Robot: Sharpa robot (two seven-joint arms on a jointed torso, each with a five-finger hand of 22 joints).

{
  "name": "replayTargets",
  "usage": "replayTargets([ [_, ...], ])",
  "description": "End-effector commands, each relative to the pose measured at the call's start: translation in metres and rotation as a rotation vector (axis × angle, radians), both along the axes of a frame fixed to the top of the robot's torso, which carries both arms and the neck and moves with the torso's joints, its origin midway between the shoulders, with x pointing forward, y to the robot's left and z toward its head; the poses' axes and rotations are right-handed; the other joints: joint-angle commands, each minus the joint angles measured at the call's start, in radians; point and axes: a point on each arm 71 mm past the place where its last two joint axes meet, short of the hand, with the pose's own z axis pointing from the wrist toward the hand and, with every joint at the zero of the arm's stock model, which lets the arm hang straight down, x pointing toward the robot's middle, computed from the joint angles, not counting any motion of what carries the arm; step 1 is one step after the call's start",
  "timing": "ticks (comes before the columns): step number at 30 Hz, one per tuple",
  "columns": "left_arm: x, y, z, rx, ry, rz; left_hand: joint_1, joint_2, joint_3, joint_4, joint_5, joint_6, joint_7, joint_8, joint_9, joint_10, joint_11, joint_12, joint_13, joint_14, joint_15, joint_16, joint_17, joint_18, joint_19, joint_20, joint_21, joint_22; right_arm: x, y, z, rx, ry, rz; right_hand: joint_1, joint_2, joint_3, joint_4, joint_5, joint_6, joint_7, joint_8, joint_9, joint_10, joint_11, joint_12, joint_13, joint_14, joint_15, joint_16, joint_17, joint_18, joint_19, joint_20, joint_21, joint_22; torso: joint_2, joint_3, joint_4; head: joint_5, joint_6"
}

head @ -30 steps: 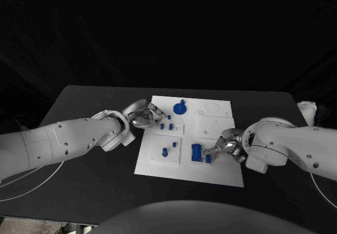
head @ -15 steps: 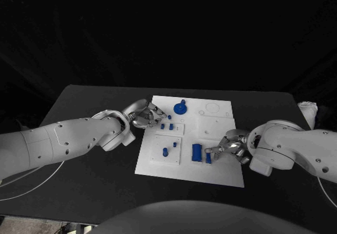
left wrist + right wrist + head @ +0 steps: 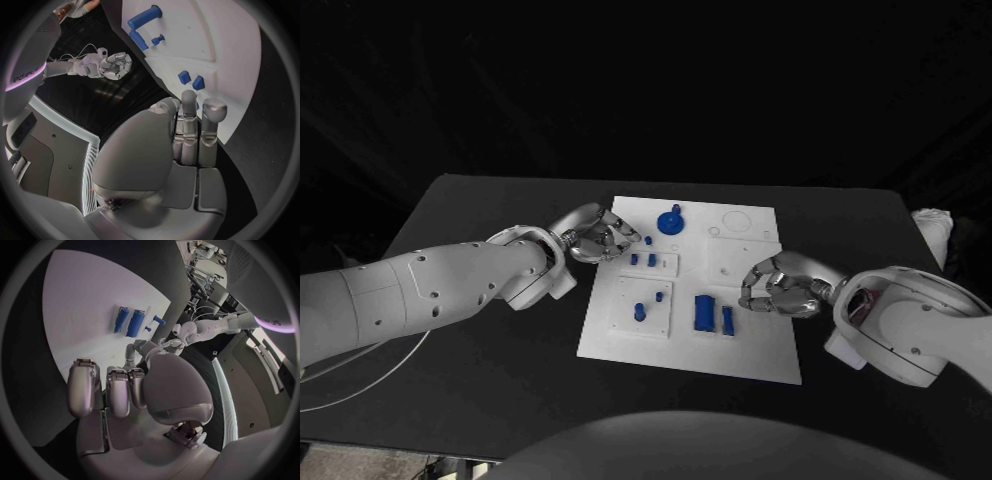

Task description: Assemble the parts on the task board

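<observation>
Black surface (image 3: 488,360), white board (image 3: 754,350) at frame centre, blue parts (image 3: 704,313) on its middle. Left hand (image 3: 597,238) at board's upper-left edge, right hand (image 3: 783,290) at its right edge; both curled, holding nothing. Risk: curled fingers may knock loose parts.

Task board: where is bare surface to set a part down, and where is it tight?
The task board is bare along its near edge, below the two upright blue blocks, and on the strip between the round blue part and the right hand. It is crowded at the far-left corner, where the left hand sits beside the small blue pegs.
</observation>
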Motion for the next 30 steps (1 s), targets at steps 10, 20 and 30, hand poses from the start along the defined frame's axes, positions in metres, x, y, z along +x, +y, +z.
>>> replayTargets([
  [10,-0.002,0.0,0.002,-0.018,-0.015,-0.011,0.009,0.0,0.005,-0.001,0.006,0.009,-0.001,0.008,0.002,0.012,0.001,0.008,0.001,-0.004,0.003,0.0,-0.001,0.02,-0.006,0.001,0.008,0.105,-0.021,0.011,-0.012,-0.04,-0.337,0.261,0.013,-0.06,0.044,0.05,0.109,-0.034,0.012,0.082,-0.001,0.106,0.008,0.004,0.263,0.104,0.013,0.003,0.263,-0.008,0.025,0.011,0.022,0.204,0.001,-0.0004,0.0007,0.003,0.0],
  [20,-0.002,0.0,0.002,-0.017,-0.01,-0.011,0.009,0.0,0.005,-0.001,0.006,0.011,-0.001,0.009,0.002,0.014,0.002,0.009,0.001,-0.004,0.003,0.0,-0.001,0.02,-0.006,0.001,0.008,0.105,-0.029,0.011,-0.032,-0.069,-0.305,0.275,0.004,-0.093,0.037,0.09,0.05,-0.069,0.013,0.147,0.022,0.106,0.011,0.004,0.263,0.104,0.016,0.003,0.263,-0.004,0.014,0.014,0.007,0.198,0.0,-0.0005,0.0003,0.0,0.0],
  [30,-0.002,0.0,0.002,-0.017,-0.008,-0.013,0.009,0.0,0.005,-0.001,0.006,0.012,-0.001,0.009,0.003,0.015,0.002,0.009,0.001,-0.004,0.004,0.0,-0.001,0.02,-0.007,0.001,0.007,0.104,-0.028,0.014,-0.04,-0.087,-0.274,0.274,0.012,-0.099,0.021,0.123,-0.018,-0.091,0.009,0.209,0.048,0.106,0.009,0.004,0.263,0.104,0.016,0.003,0.263,-0.001,0.008,0.015,-0.002,0.195,0.001,-0.0005,0.0011,0.0,0.0],
])
